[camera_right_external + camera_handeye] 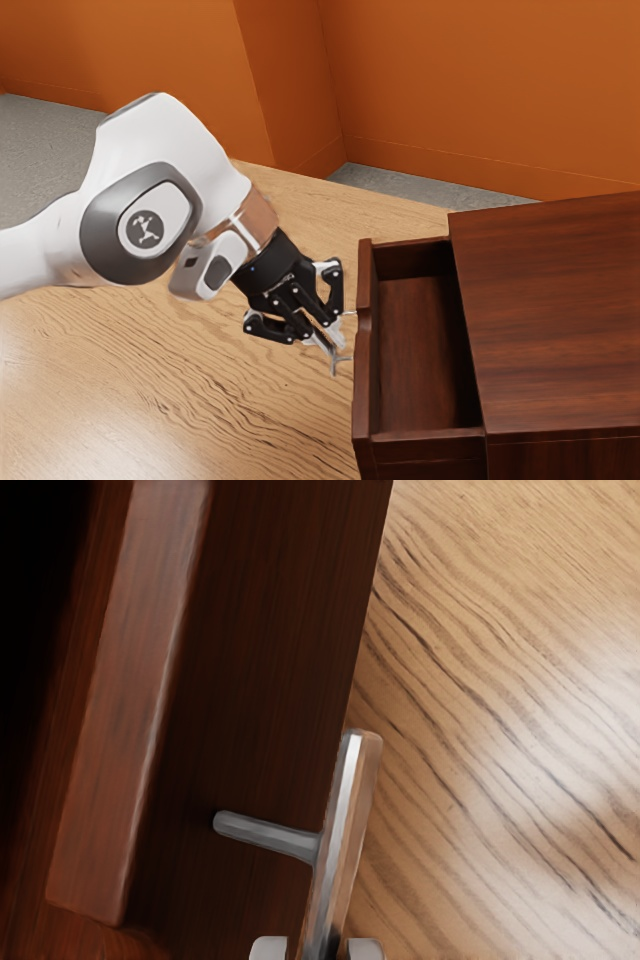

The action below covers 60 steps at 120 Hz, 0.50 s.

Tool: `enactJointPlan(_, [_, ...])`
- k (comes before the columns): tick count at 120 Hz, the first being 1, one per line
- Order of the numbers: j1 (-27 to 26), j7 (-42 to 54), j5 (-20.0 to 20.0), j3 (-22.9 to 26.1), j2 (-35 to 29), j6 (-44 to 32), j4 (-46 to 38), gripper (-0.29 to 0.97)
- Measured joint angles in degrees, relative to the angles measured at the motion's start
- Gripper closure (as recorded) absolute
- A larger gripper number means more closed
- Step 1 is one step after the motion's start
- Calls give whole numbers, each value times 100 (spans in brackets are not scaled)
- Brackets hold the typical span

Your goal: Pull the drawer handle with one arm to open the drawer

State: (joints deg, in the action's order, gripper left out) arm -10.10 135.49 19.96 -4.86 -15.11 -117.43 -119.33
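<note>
With fingers (268,948) clamped on the thin handle (340,850), an off-axis pull could slip them free or jam the open drawer (412,340).

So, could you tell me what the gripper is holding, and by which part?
The gripper holds the handle of the drawer, by its metal bar.

Exterior cam: high, at the arm's (140,220) side, close to it, looking down and toward the exterior view's right across the desk (150,400) at the cabinet (560,320). Wrist cam: on the arm's end, very near, aimed along the drawer (270,680) front past the handle (335,840). Shared: drawer front, handle, adjoining desk strip.
</note>
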Motion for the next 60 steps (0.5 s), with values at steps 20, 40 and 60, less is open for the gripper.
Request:
enactJointPlan(20, [-18, 47, 12, -196, -221, -3, -268, 71])
enactJointPlan(40, [-20, 79, -24, -314, -334, 5, -363, 72])
enactJointPlan(60, [-20, 106, -95, -475, -500, 6, -508, 71])
